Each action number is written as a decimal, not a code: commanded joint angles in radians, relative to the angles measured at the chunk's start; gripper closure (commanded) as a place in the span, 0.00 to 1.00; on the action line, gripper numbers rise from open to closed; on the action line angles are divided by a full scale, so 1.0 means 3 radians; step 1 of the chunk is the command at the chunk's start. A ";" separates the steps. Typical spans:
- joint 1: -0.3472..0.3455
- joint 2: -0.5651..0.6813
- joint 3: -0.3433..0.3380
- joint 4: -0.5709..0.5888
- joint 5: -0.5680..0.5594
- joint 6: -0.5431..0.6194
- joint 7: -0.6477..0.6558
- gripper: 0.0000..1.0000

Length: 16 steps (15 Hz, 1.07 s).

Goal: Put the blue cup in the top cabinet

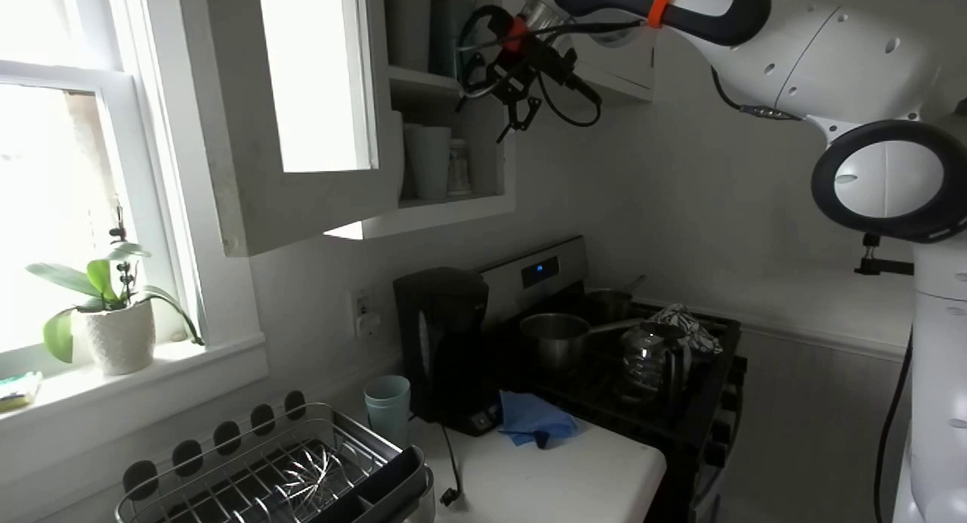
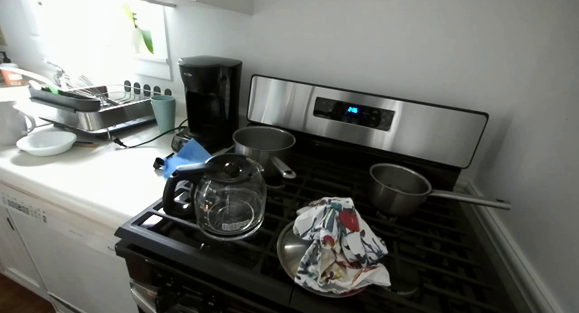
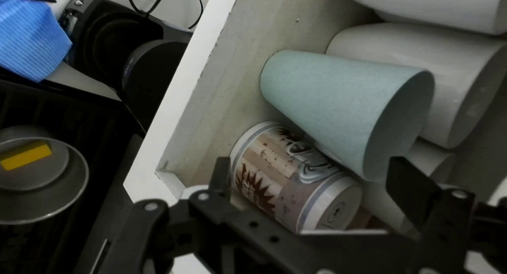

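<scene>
**Placement judged probable; knock-over hazard outstanding**

The plain light-blue, slightly tapered cylindrical cup [image 3: 340,103] stood upright on the pale painted shelf [image 3: 233,92] of the tall white cabinet [image 1: 453,212], set back from the front edge. Its wall looked smooth, matte and unmarked, its mouth wider than its base, with no handle seen; the material could not be determined.

Just beside it stood a white cup with brown-and-grey print [image 3: 293,183]; on its opposite side, a glossy white vessel [image 3: 451,60]. Contact between them could not be confirmed.

The black two-fingered gripper [image 3: 309,169] hung by the shelf, fingers well apart, nothing clamped. A sideways swing or a premature closing could, it was judged, catch a rim and topple a cup; the cause would be finger spread on a crowded shelf. The loose black cable [image 1: 604,27] near the gripper could snag on the open flat-panel door [image 1: 317,198].

On the smooth white counter [image 1: 544,478], just beside the black plastic coffee maker [image 1: 446,349], stood a deeper teal-blue tapered cup [image 1: 387,413], apparently nested with another. Had that one been meant, the task was not yet done; the views did not settle it.
</scene>
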 commanded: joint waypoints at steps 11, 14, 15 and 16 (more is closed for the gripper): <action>-0.0028 -0.0993 -0.0084 -0.1144 0.0165 0.0301 -0.1854 0.00; -0.0011 -0.1272 -0.0148 -0.1496 0.0130 0.0424 -0.2339 0.00; -0.0005 -0.1366 -0.0167 -0.1622 0.0129 0.0550 -0.2460 0.00; 0.0000 -0.1456 -0.0197 -0.1751 0.0156 0.0655 -0.2568 0.00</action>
